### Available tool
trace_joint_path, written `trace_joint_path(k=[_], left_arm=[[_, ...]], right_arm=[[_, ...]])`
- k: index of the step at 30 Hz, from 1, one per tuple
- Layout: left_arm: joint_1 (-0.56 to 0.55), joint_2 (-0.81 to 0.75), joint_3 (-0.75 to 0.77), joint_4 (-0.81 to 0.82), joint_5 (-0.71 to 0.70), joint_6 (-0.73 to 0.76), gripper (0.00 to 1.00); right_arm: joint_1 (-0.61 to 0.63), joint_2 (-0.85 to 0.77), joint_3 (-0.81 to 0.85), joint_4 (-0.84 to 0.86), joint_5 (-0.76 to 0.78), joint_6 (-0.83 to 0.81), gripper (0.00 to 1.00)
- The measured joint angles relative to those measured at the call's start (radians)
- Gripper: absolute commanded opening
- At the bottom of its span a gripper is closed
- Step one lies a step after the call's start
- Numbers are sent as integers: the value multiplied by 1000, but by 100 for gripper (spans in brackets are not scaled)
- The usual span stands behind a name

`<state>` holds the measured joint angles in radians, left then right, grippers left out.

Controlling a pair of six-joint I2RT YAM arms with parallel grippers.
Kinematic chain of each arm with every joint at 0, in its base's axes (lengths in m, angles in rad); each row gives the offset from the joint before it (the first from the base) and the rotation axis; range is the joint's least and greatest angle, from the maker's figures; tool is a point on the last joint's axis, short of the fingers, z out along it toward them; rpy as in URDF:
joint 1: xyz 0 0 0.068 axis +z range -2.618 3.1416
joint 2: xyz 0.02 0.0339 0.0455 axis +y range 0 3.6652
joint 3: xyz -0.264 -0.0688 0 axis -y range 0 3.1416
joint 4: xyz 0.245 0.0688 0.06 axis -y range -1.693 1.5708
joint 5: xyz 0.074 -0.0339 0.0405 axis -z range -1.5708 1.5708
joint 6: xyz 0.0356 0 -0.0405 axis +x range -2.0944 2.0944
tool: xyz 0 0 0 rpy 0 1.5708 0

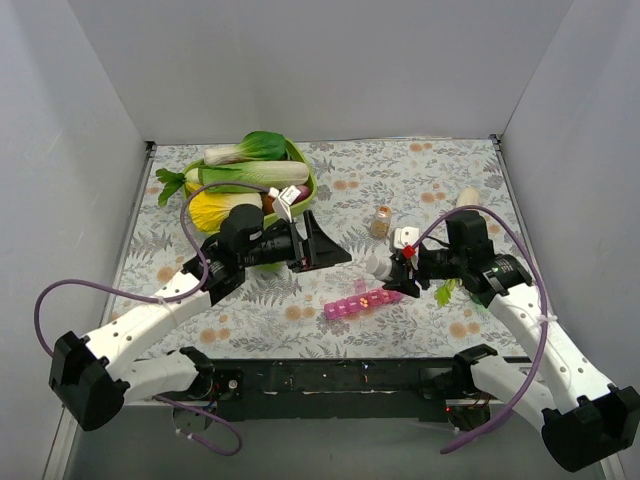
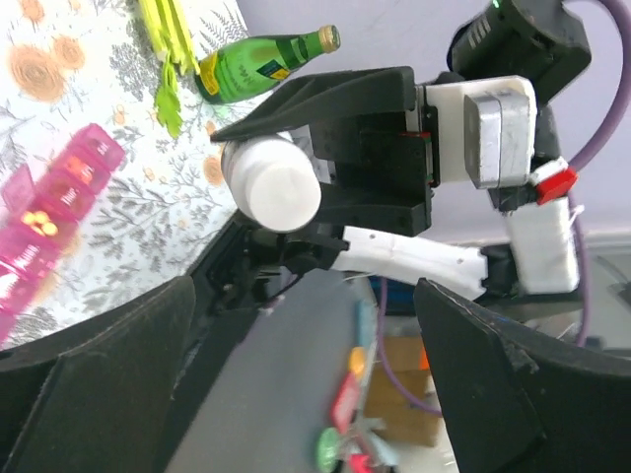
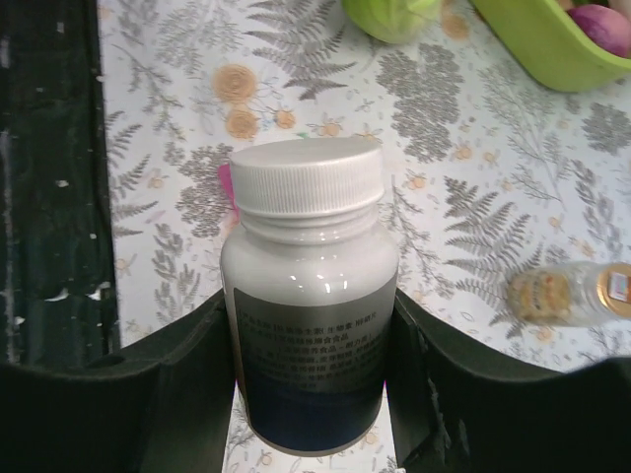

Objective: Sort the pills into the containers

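your right fingers point(image 3: 177, 394) clamped on the white pill bottle point(image 3: 308, 296), your left fingers point(image 2: 108, 374) spread wide, nothing in them, pink organiser point(image 1: 362, 301) flat on the worktop point(image 1: 430, 180), just beside that bottle

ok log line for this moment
left gripper jaws open, empty | right gripper jaws shut on pill bottle, cap on | pill organiser on table
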<state>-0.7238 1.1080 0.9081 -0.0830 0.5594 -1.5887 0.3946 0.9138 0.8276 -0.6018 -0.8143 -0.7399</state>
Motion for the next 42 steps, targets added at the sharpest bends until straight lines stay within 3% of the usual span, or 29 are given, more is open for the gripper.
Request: trace_joint_path(k=[5,7,10,12,23,38,42], left_arm=[[-14,10,-63,63,-62,-191,86],[-32,35,-62,78,-93,-239,85],[-62,78,-49,91,-137,-295,75],[-76,117,-26,95,-158,-322,75],[-104,254,50,117,-204,-356,66],[-121,326,115,97,-204,-319,60],[-129,328,123,75,-204,-310,54]], right_arm=[[8,-22,-19,62,115,-1,1],[12,-22,-19,79,140,0,1],[14,-22,-19,92,159,0,1],[14,-22,-20,100,161,0,1],[14,-22,-26,107,160,0,1],[14,-22,-42,111,160,2,1],[14,-22,-42,112,161,2,1]])
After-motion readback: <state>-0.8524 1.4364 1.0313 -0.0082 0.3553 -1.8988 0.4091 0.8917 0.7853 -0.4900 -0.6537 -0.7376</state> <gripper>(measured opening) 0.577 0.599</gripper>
